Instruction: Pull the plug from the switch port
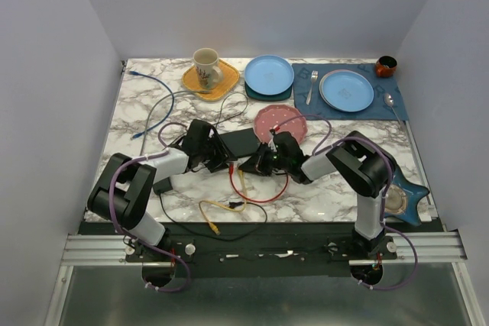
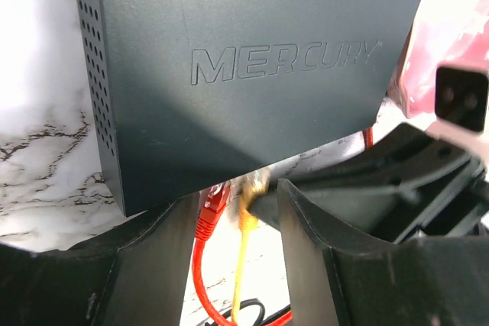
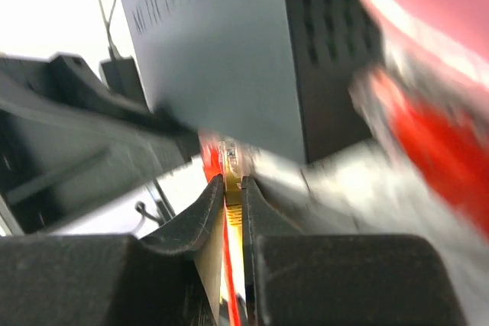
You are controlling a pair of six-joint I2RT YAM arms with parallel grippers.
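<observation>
Fingers [image 3: 195,223] of the right gripper [image 3: 234,185] pinch the yellow plug [image 3: 233,204] at the near socket edge of the switch [image 1: 238,143], which lies flat mid-way across the marble table [image 1: 321,188], just left of a pink plate [image 1: 280,121]. Those of the left gripper [image 2: 229,200] stand wide apart at the same edge, a red plug [image 2: 212,208] between them.
</observation>
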